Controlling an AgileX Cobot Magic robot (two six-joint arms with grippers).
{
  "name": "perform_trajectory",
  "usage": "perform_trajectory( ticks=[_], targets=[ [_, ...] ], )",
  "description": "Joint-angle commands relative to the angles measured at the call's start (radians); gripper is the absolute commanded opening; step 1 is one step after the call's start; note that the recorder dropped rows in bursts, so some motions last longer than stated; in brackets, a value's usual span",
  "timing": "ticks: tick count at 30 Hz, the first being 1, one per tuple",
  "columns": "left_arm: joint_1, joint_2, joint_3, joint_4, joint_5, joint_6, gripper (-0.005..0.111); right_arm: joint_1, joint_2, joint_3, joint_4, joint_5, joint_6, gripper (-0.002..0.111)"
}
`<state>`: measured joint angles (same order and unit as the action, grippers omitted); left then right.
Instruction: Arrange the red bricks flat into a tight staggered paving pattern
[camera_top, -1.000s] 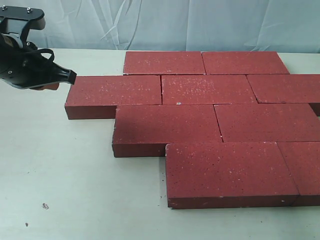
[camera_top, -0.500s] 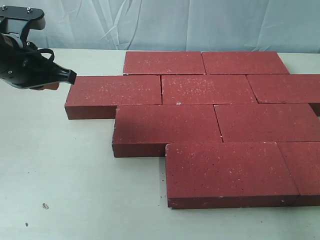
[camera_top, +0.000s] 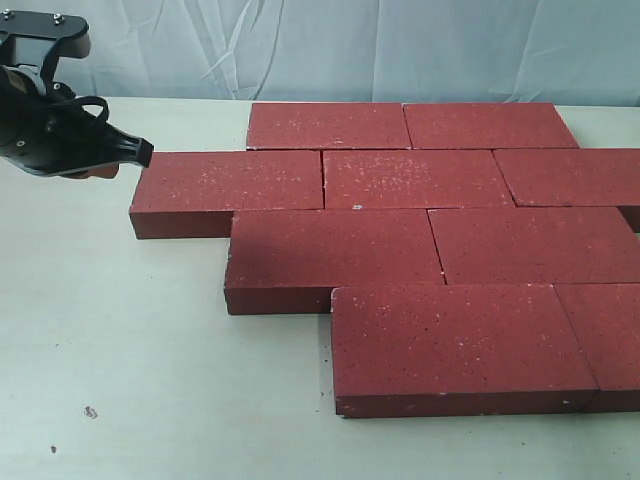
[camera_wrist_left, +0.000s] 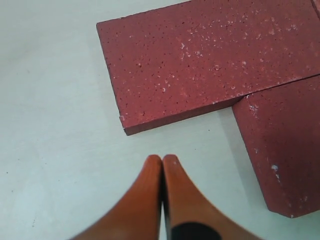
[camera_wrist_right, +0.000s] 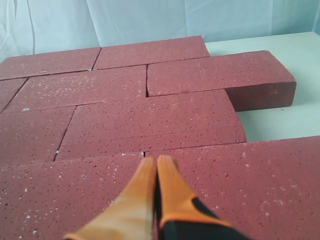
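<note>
Lying flat on the bench (camera_top: 150, 400), the red bricks (camera_top: 335, 255) form tight staggered rows. The left jaws are closed, empty, near the leftmost brick (camera_top: 228, 185); the right jaws, closed and empty too, hang over the bricks.

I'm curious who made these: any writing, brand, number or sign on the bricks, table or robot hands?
None can be read. The red bricks carry only white flecks; the table, the left hand and the right hand show no lettering.
</note>
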<state>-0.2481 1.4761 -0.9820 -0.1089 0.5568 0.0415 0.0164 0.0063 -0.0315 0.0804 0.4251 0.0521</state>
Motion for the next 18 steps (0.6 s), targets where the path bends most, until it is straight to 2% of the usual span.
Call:
perform_trajectory(
  ticks=[1,6,12,15,18],
  targets=[
    [-0.005,-0.009,0.001,-0.011,-0.013,-0.008,0.000,-0.005,-0.006,0.006,0.001,-0.012,0.002,-0.001],
    [-0.003,-0.028,0.001,0.040,-0.016,-0.001,0.000,-0.005,-0.006,0.006,0.012,-0.012,0.002,-0.001],
    [-0.001,-0.166,0.001,0.137,-0.016,-0.001,0.000,-0.005,-0.006,0.006,0.012,-0.012,0.002,-0.001],
    [0.024,-0.220,0.001,0.121,-0.016,-0.001,0.000,-0.005,-0.006,0.006,0.012,-0.012,0.002,-0.001],
    [0.078,-0.271,0.001,0.074,-0.016,-0.005,0.000,-0.005,-0.006,0.006,0.012,-0.012,0.002,-0.001]
  ],
)
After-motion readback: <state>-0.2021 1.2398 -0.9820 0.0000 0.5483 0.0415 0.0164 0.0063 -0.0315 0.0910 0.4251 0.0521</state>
